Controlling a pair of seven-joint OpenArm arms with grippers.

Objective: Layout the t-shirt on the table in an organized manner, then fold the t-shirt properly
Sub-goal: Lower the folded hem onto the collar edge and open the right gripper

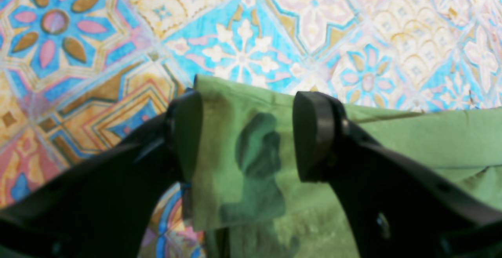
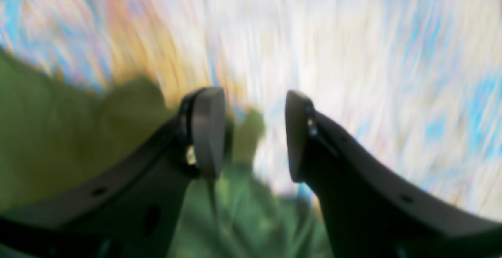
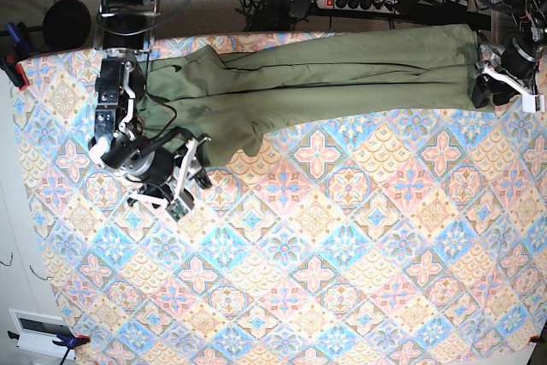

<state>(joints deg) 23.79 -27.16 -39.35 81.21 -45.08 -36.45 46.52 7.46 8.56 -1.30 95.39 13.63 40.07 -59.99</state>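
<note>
At table's far edge the t-shirt is stretched lengthwise, layout step w/ release underway. Right gripper: fingers apart, nothing held. Left gripper: fingers apart over shirt edge. Next: regrasp needed for fold.
</note>
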